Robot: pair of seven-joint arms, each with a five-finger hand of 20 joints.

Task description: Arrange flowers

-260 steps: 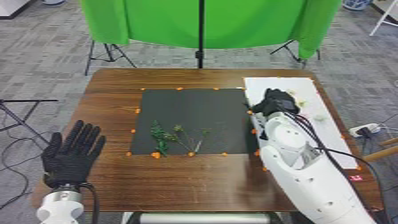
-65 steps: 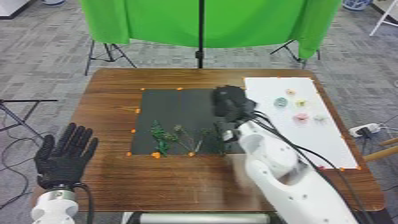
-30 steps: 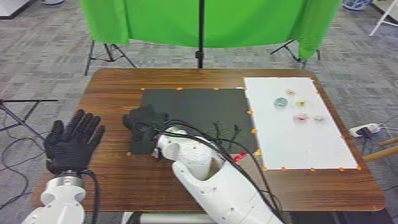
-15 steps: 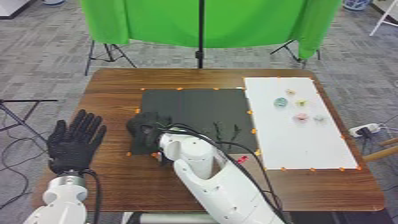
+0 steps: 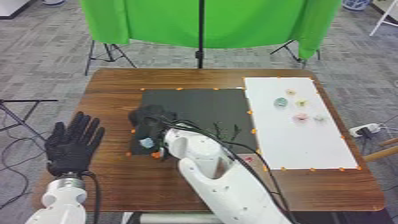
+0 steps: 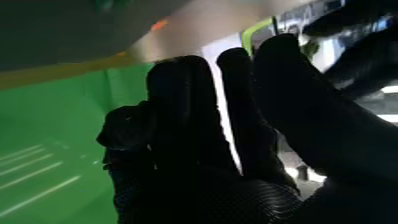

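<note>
We count five roundish flowers (image 5: 301, 117) on white paper (image 5: 306, 146), right.
Our gloved left hand (image 5: 71, 154) is open, fingers straight; we cannot tell our right hand's grip.

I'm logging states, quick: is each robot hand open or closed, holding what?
Left robot hand: open, empty.
Right robot hand: can't tell if it's open or closed, or if it holds anything.

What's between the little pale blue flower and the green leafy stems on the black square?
The robot's white right arm lies between the flower and stems in the head view.
</note>
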